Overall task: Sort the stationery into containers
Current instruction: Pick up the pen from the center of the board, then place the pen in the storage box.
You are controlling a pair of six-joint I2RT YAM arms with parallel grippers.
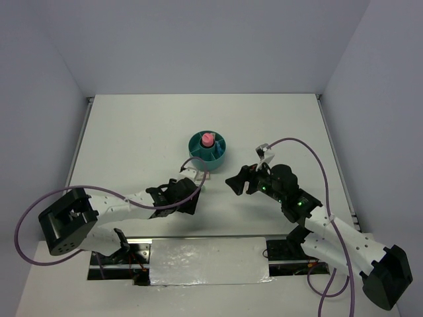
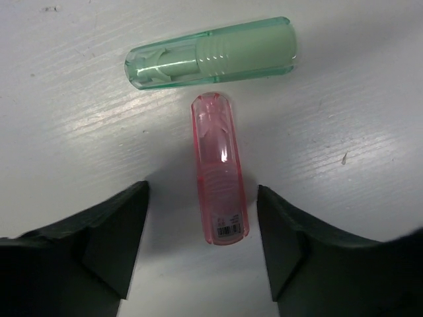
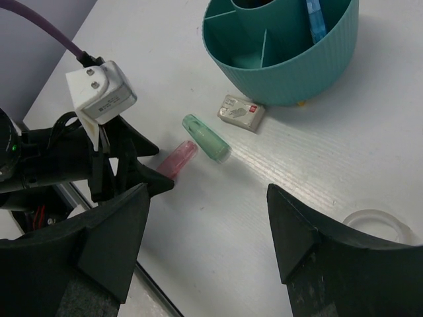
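Pink capsule (image 2: 218, 168) lies flat on the bench (image 1: 132, 132), long axis running away from the left wrist camera, barcode label at its near end. It sits between the two fingers of the left pincer (image 2: 201, 188), whose jaws stand wide with bench showing on both sides of the capsule; no contact seen. Green capsule (image 2: 211, 53) lies crosswise just beyond the pink one's far end; cannot tell whether the two touch. Past the green capsule, in the right wrist view, a small wrapped eraser (image 3: 242, 111) lies on the bench just beside the outer wall of the teal organiser (image 3: 297, 72). Inside the organiser: a pink tube (image 1: 207, 139) upright in the central cup, and a blue piece (image 3: 314, 20) standing in one ring compartment. The other compartments that show in the right wrist view hold nothing visible. Clear tape ring (image 3: 377, 224) lies flat on the bench, well apart from the capsules, near the right finger of the right pincer (image 3: 206, 198). Right pincer hangs above the bench, jaws wide, nothing between them, pointed toward the left pincer and the capsules.
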